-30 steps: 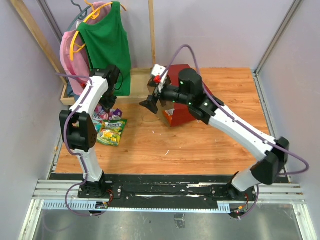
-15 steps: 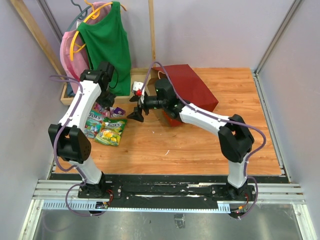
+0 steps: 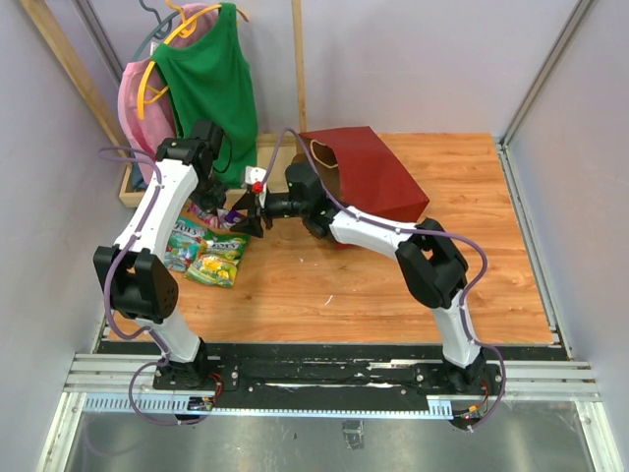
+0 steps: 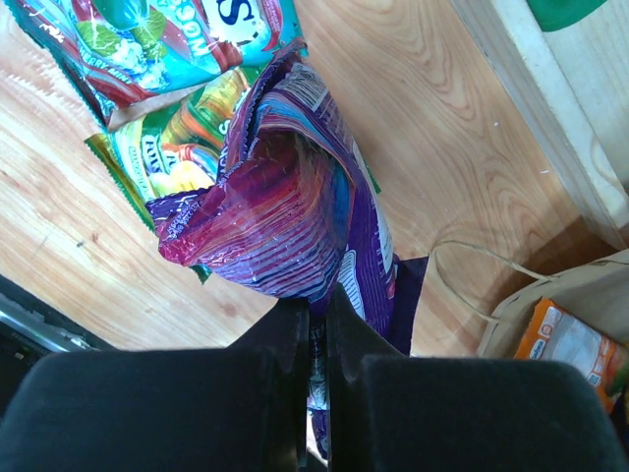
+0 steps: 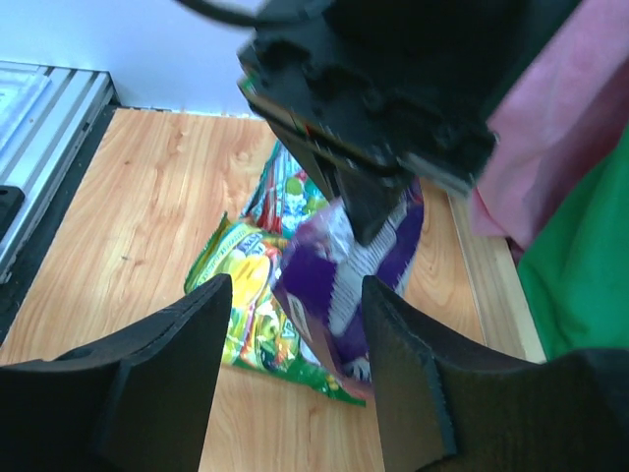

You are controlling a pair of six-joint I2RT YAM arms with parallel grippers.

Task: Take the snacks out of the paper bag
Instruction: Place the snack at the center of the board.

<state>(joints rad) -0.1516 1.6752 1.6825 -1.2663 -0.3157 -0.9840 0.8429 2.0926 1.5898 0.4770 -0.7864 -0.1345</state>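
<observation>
We see the left gripper (image 4: pixel 316 305) pinched tight on the purple candy bag (image 4: pixel 285 211), above the green-yellow packet (image 3: pixel 218 261). The right gripper (image 5: pixel 295 295) stands parted, facing it. The paper bag (image 3: pixel 378 182) lies just behind.

Red paper bag (image 3: pixel 378 182) lies sideways, packets (image 3: pixel 211 254) outside it.

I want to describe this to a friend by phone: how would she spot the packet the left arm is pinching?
Find the green top hanging at the far left. Just in front of it the left gripper is shut on a purple candy bag, beside a green-yellow packet and a teal packet. Unlike those two, which lie flat, it is purple and crumpled.
</observation>
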